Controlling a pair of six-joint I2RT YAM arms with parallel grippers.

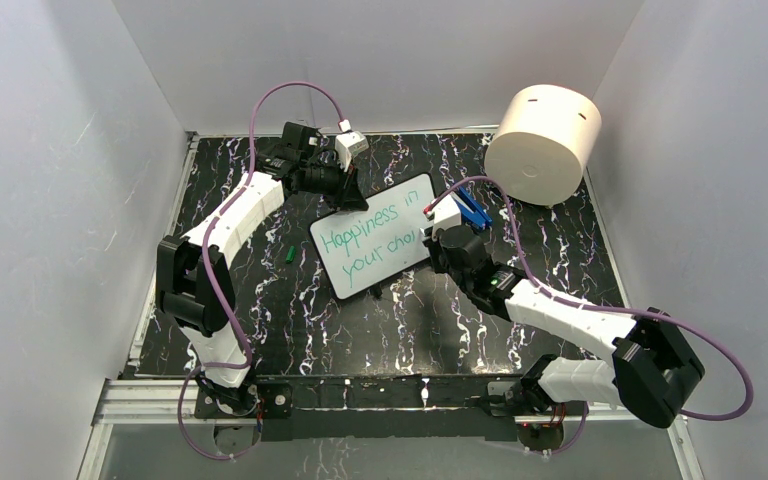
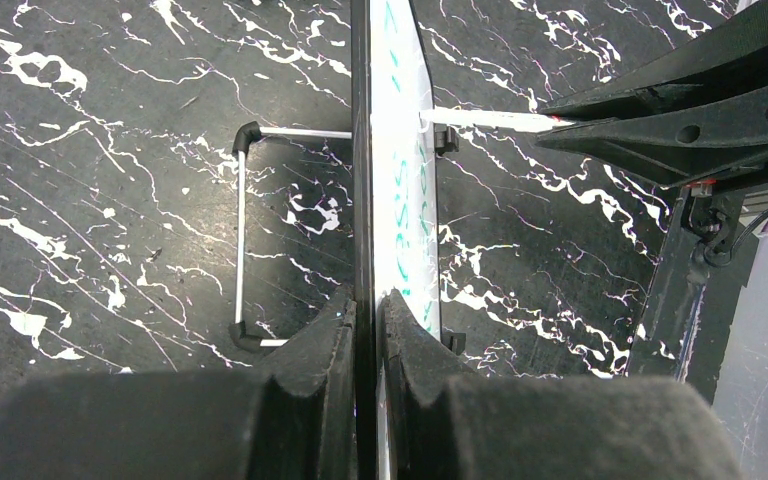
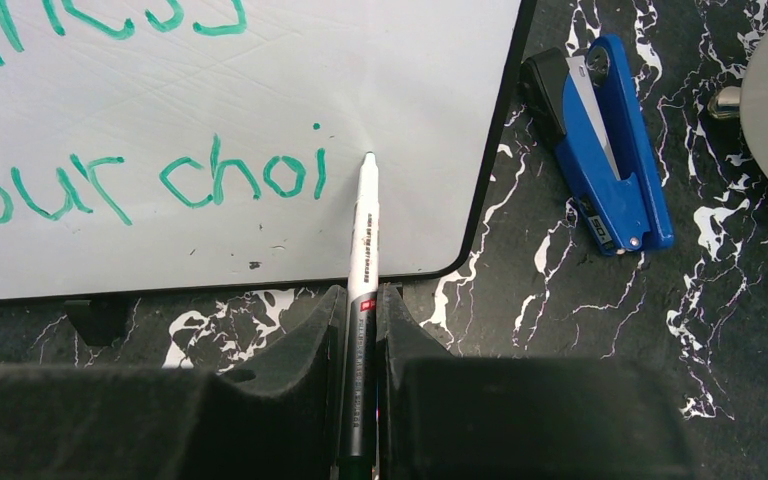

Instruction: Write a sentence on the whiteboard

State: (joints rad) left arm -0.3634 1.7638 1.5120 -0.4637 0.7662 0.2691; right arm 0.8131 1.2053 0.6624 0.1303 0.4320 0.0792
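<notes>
two grips — left gripper (image 2: 365, 312) pinching whiteboard (image 1: 372, 237) edge, right gripper (image 3: 362, 300) clamping marker (image 3: 365, 230) near frame

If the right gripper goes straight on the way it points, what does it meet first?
Probably the small black-framed whiteboard: the white marker clamped in the right gripper has its tip at the board, past the teal lettering; contact unclear.

The sentence (image 1: 372, 228) on the whiteboard (image 3: 410, 80) reads "Happiness in your choi".

Cream cylinder (image 1: 543, 143), blue tool (image 3: 615, 190), small green piece (image 1: 288, 254), black marbled table (image 1: 360, 330)
</notes>
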